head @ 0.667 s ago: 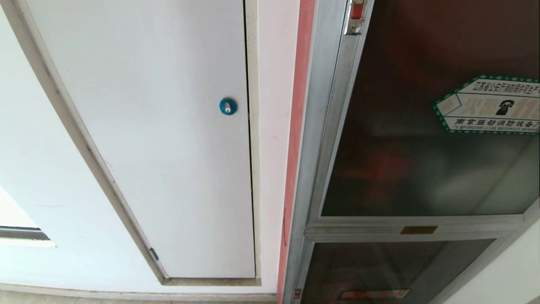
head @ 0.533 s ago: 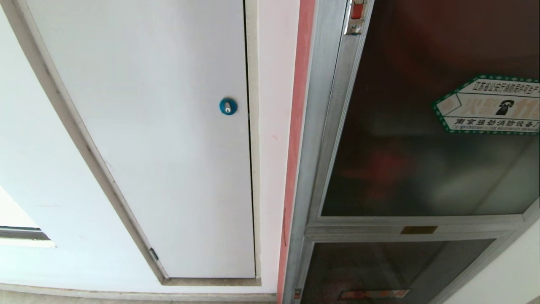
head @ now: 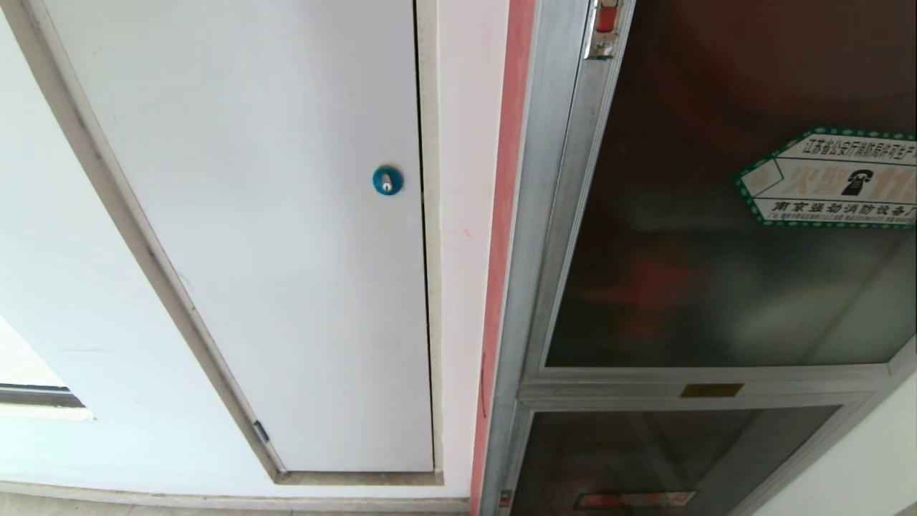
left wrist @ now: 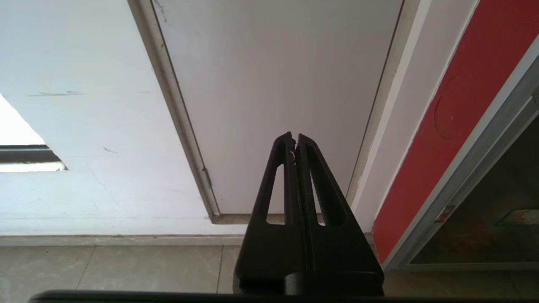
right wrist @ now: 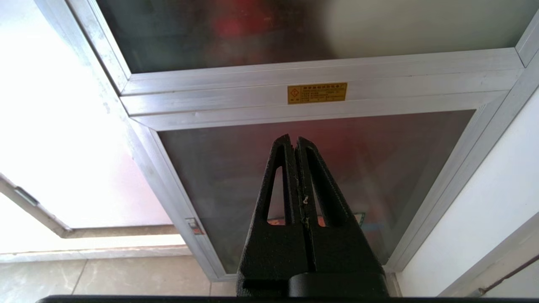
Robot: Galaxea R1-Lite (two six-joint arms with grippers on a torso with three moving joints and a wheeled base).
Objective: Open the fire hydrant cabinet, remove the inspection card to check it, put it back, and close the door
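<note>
The fire hydrant cabinet (head: 534, 215) fills the right of the head view, its tinted glass door (head: 716, 236) closed: rigid, probably fragile, best worked at the small red latch (head: 605, 18). White panel door (head: 272, 215) beside. Left gripper (left wrist: 293, 136) and right gripper (right wrist: 293, 138) are closed, empty.

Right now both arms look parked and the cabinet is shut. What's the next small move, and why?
Probably raise the right gripper, now shut and low before the lower glass door, toward the red latch at the top of the door. That door sits flush in its frame, so nothing inside is reachable yet.
</note>
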